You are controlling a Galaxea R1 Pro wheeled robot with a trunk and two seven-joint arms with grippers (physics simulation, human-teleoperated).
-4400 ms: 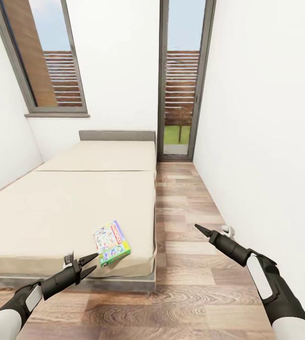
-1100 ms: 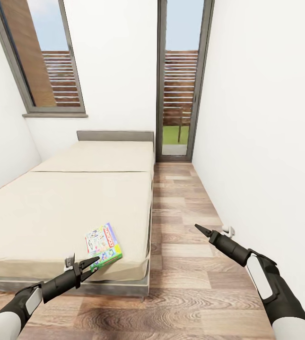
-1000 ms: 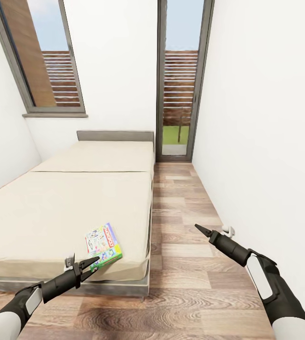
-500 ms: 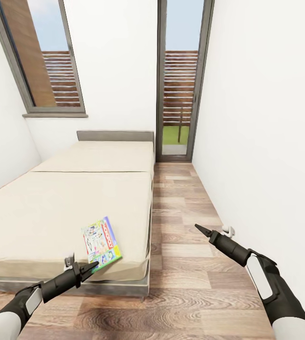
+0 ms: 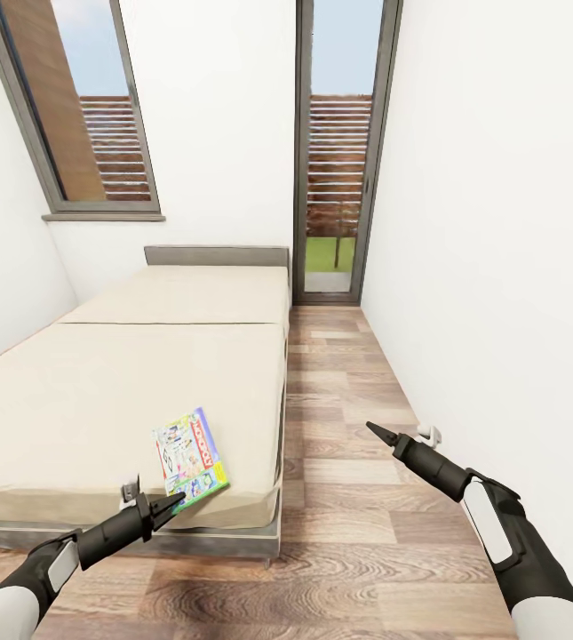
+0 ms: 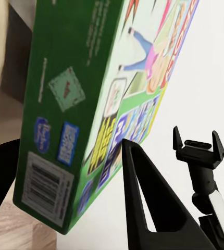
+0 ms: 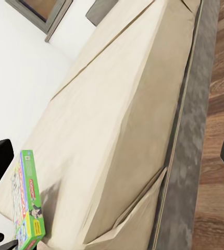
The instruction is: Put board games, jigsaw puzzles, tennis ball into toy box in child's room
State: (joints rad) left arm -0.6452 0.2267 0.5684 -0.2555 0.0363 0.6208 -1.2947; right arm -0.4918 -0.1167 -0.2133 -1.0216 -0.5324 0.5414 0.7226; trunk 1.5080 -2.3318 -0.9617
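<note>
Head view: the left gripper [image 5: 172,503] grips the near corner of the Monopoly board game [image 5: 190,456], which stands tilted up off the beige mattress [image 5: 126,382] near the bed's near right corner. In the left wrist view the box's green edge [image 6: 65,120] lies between the dark fingers [image 6: 143,198], clamped. The right gripper [image 5: 373,431] hangs over the wooden floor [image 5: 357,533] by the right-hand wall, well apart from the game, its fingers wide open and holding nothing.
</note>
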